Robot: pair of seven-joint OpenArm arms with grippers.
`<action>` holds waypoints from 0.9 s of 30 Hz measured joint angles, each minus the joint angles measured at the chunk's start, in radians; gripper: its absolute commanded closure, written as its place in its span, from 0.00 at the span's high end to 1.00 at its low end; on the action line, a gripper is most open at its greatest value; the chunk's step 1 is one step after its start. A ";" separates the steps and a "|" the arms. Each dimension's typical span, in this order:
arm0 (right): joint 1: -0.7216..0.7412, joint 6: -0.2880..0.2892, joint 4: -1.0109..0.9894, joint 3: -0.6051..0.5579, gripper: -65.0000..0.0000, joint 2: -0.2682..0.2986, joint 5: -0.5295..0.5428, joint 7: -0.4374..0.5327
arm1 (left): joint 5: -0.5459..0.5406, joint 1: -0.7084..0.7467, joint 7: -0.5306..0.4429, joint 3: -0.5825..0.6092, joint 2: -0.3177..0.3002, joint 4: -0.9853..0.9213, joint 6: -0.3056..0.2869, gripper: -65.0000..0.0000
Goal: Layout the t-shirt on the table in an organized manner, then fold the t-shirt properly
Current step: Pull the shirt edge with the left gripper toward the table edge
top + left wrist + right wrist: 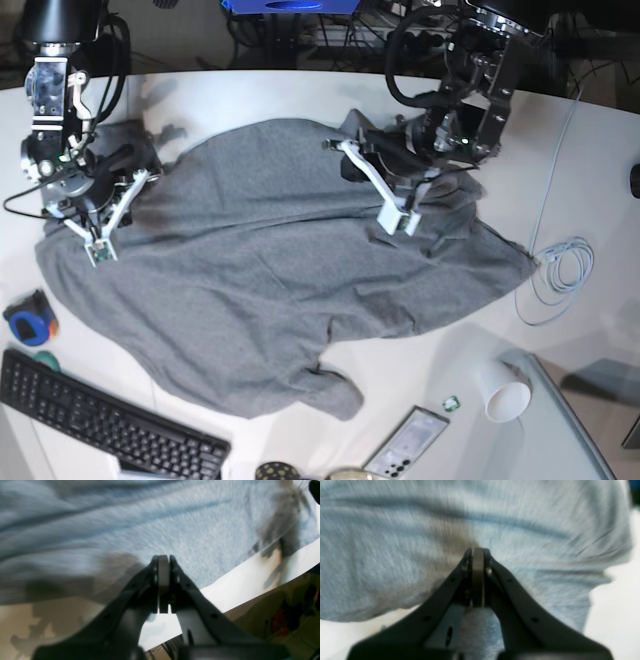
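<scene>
My left gripper (163,562) has its jaws pressed together over the shirt (270,290), and I see no cloth pinched between the pads, so it may have closed on nothing. My right gripper (478,555) is also together, with grey knit running up between the fingers below the tips, so I judge it holds a fold. The shirt lies rumpled across the table (560,140), one end near the keyboard (100,420). If I lift now, only the right side may rise and the cloth would twist into a heap. A wide pull could also sweep the hem into the cup (505,392) or cable (560,270)
</scene>
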 measured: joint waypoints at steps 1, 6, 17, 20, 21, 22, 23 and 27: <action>0.015 0.000 -0.027 0.001 0.01 0.000 -0.002 0.000 | 0.000 -0.005 -0.007 0.024 0.000 -0.024 0.000 0.00; 0.121 -0.001 -0.172 0.005 0.00 0.008 0.003 0.011 | 0.109 0.012 -0.031 0.058 -0.006 -0.105 0.000 0.00; 0.154 -0.008 -0.302 0.003 0.00 0.047 0.010 0.036 | 0.268 0.211 -0.046 -0.019 -0.091 0.042 -0.009 0.00; 0.188 -0.008 -0.352 0.003 0.00 0.053 0.021 0.048 | 0.270 0.232 -0.005 -0.019 -0.078 0.099 0.000 0.00; 0.201 -0.008 -0.368 0.003 0.00 0.055 0.021 0.049 | 0.267 0.235 -0.006 -0.020 -0.076 0.122 -0.002 0.00; 0.209 -0.008 -0.379 0.003 0.00 0.055 0.021 0.050 | 0.269 0.235 -0.006 -0.029 -0.071 0.146 -0.003 0.00; 0.210 -0.008 -0.384 0.005 0.00 0.057 0.021 0.051 | 0.264 0.234 -0.008 -0.056 -0.059 0.171 -0.005 0.00; 0.208 -0.008 -0.382 0.001 0.00 0.069 0.026 0.060 | 0.268 0.282 -0.024 -0.224 -0.009 0.243 -0.003 0.00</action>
